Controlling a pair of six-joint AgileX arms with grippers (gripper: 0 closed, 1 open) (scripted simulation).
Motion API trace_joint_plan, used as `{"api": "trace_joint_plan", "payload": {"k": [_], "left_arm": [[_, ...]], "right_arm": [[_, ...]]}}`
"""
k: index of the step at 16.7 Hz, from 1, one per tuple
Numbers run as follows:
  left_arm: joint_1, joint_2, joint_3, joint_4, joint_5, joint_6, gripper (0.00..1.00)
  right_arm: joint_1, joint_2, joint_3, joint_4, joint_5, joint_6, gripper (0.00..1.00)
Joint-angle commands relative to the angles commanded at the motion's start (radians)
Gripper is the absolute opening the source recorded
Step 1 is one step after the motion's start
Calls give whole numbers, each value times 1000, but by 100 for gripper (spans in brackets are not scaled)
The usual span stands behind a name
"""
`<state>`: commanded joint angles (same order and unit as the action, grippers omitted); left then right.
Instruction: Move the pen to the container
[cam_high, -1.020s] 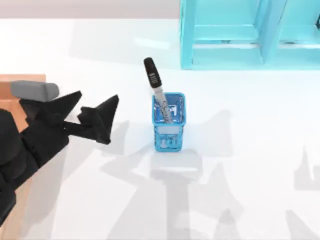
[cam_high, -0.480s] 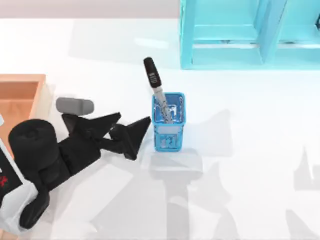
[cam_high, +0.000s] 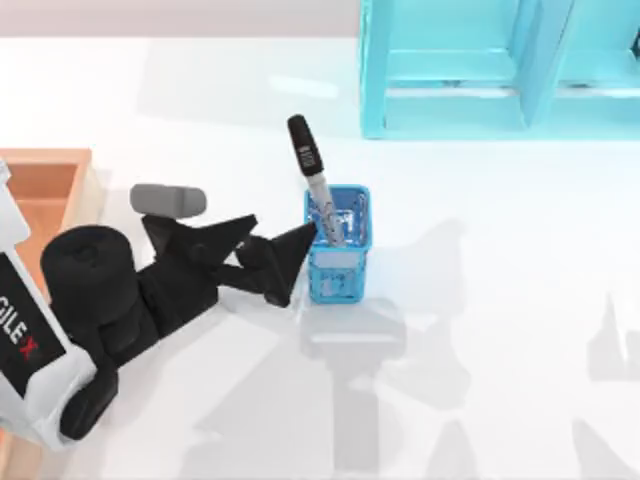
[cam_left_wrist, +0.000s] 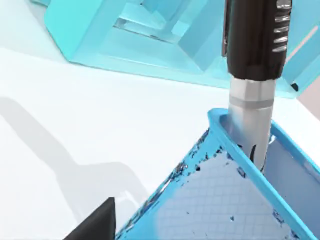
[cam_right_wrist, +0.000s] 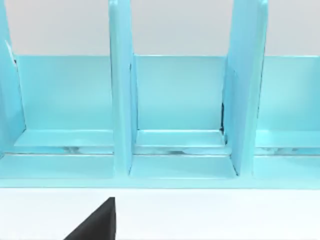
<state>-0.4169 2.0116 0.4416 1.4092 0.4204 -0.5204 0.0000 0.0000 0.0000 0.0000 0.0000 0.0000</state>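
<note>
The pen stands tilted in a small blue mesh cup, black cap up and leaning toward the table's back. My left gripper is open, its fingers spread just left of the cup. One fingertip is at the cup's left wall, and nothing is held. In the left wrist view the pen's cap and grey barrel rise out of the cup's rim, close in front. The orange-brown container lies at the table's left edge, partly hidden by my left arm.
A tall turquoise shelf unit stands at the back right, behind the cup. My right arm is parked facing that shelf. Open white table lies to the right of the cup and in front of it.
My left arm has swung rightward from over the container toward the cup, and its open fingers now reach the cup's left side. The pen and the cup have not moved.
</note>
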Motion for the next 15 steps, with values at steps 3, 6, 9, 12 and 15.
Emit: {"api": "trace_joint_plan", "payload": {"k": [3, 6, 9, 12, 15], "left_arm": [[-40, 72, 131, -52, -39, -8, 100], [-81, 142, 265, -109, -78, -15, 100], [-102, 176, 324, -138, -99, -18, 100], [-102, 176, 325, -139, -99, -18, 100], [-102, 176, 325, -139, -99, -18, 85]], "right_arm": [[0, 0, 0, 0, 0, 0, 100], [0, 0, 0, 0, 0, 0, 100], [0, 0, 0, 0, 0, 0, 100], [0, 0, 0, 0, 0, 0, 100], [0, 0, 0, 0, 0, 0, 100]]}}
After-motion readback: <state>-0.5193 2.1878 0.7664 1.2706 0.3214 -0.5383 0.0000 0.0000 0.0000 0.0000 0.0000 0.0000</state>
